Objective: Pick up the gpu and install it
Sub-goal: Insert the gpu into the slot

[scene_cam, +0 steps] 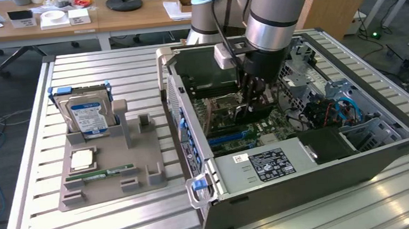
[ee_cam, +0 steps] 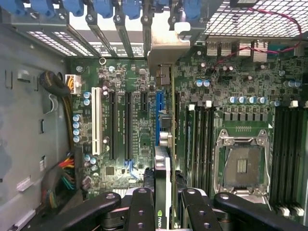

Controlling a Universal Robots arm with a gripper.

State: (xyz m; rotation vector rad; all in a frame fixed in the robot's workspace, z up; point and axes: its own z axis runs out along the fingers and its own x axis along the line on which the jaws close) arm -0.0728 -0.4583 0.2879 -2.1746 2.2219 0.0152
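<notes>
One card, the gpu (ee_cam: 162,163), is clamped edge-on in the tool (ee_cam: 165,199), inside the open case (scene_cam: 301,186), low over the motherboard (ee_cam: 134,86) beside its blue slot (ee_cam: 159,108); held upright, likely so its connector edge faces the board.

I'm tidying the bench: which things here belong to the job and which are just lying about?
Job: gpu, held in the end effector; blue motherboard slot; computer case.
Lying about: hard drive, RAM stick, square chip on the grey tray.
</notes>
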